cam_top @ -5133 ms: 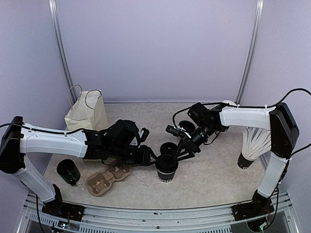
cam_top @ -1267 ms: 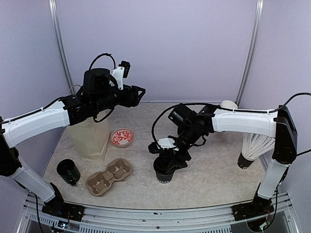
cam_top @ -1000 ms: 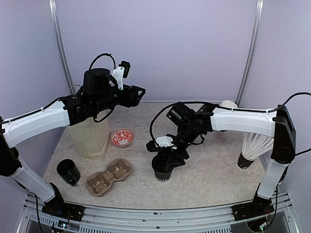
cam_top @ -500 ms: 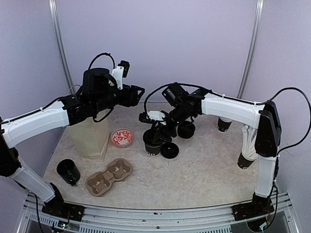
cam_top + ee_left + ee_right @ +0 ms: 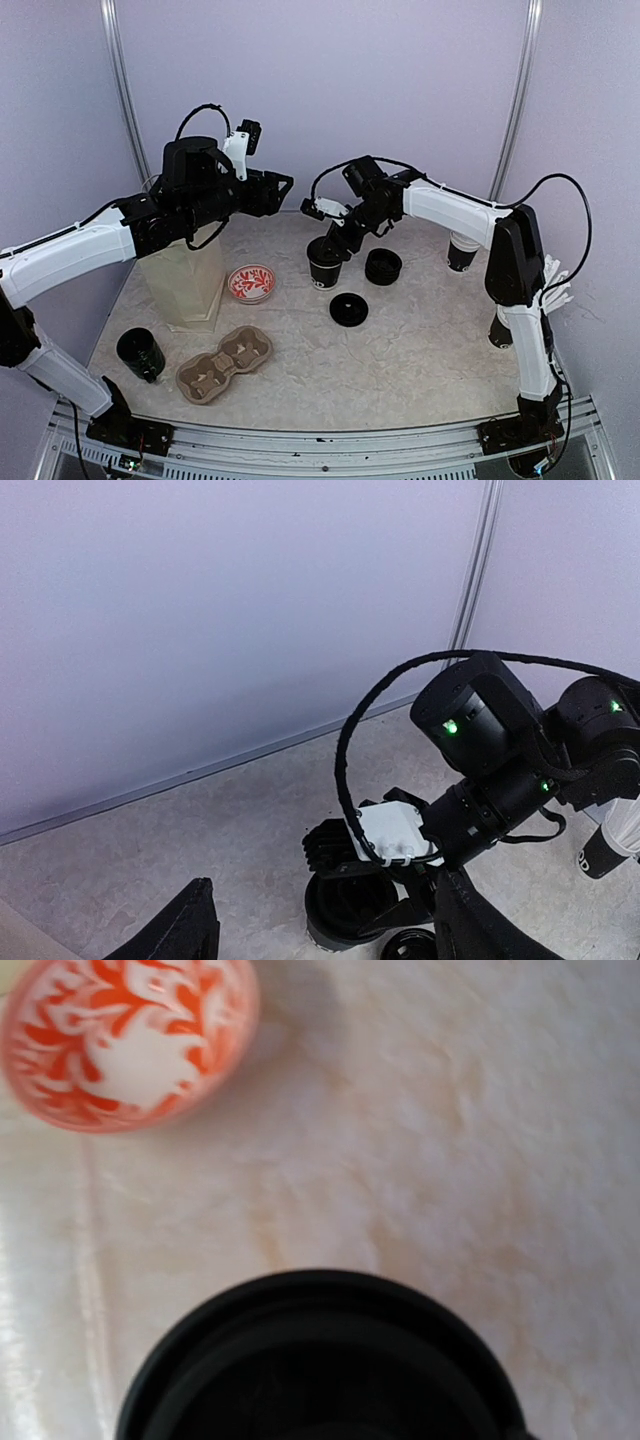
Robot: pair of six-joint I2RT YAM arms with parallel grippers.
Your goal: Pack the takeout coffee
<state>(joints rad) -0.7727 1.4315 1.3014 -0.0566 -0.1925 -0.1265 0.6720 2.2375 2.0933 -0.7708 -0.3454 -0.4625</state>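
You're letting go of the cup, as I read it. Your right gripper [image 5: 331, 243] is opening at the rim of the small black paper cup with its round black lid [image 5: 323, 270]. The cup is over the far middle of the table [image 5: 430, 350], between the red-and-white patterned bowl [image 5: 250, 283] and a squat round black item [image 5: 383, 266]. I can't tell whether the cup's base clears the tabletop. In the right wrist view the lid fills the bottom edge, right under the hand, with the bowl beyond it.

The cream paper bag [image 5: 185, 290] stands upright near the table's left edge, well apart from the cup. Your left gripper [image 5: 283, 192] hangs above the bag, jaws wide and empty.

Next, I'd judge, you need the jaws wide enough to clear the cup's rim. Then draw the hand away so the cup stays upright, with the left arm out of the path.
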